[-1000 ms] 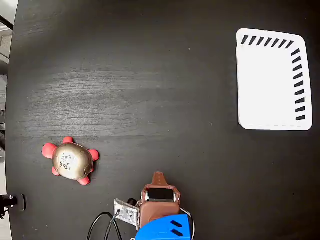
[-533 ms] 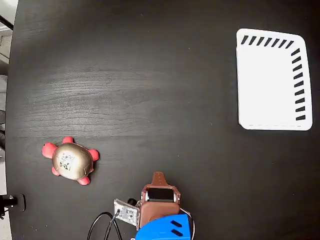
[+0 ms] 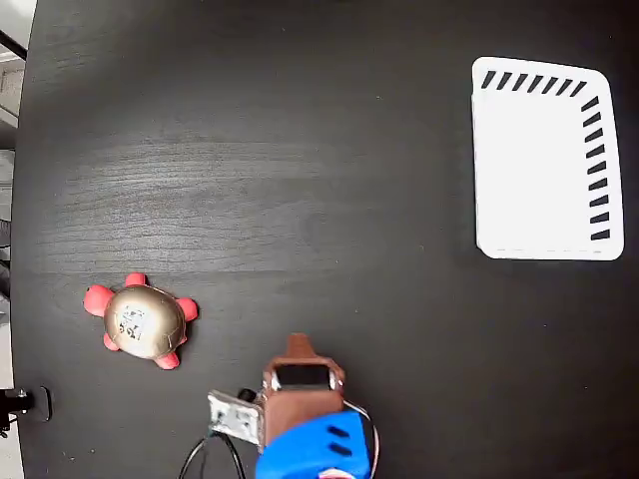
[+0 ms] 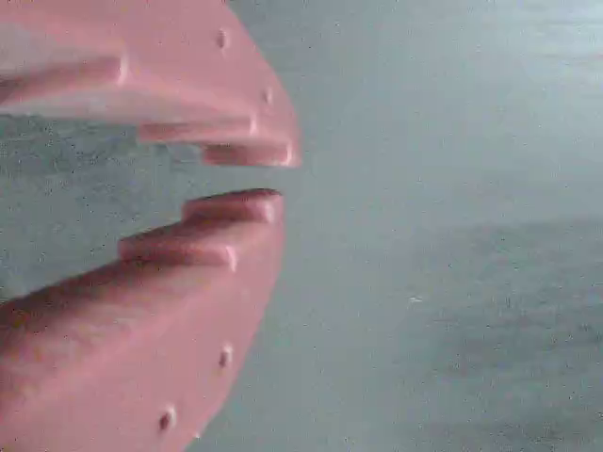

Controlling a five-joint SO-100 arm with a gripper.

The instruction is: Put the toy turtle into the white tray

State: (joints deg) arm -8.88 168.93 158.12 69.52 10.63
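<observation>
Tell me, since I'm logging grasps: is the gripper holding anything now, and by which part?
Nothing is held. The gripper has only a narrow empty gap between its jaws, and the turtle sits untouched on the table, apart from the arm.

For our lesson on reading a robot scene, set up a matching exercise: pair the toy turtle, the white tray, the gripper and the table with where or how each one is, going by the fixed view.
Things:
1. toy turtle
2. white tray
3. gripper
4. table

Places or states:
A. upper right, with nothing in it
B. bottom centre, holding nothing
C. lower left, lying on the table
D. dark surface with a wood grain, under everything

Pairs: 1-C, 2-A, 3-B, 4-D
</observation>
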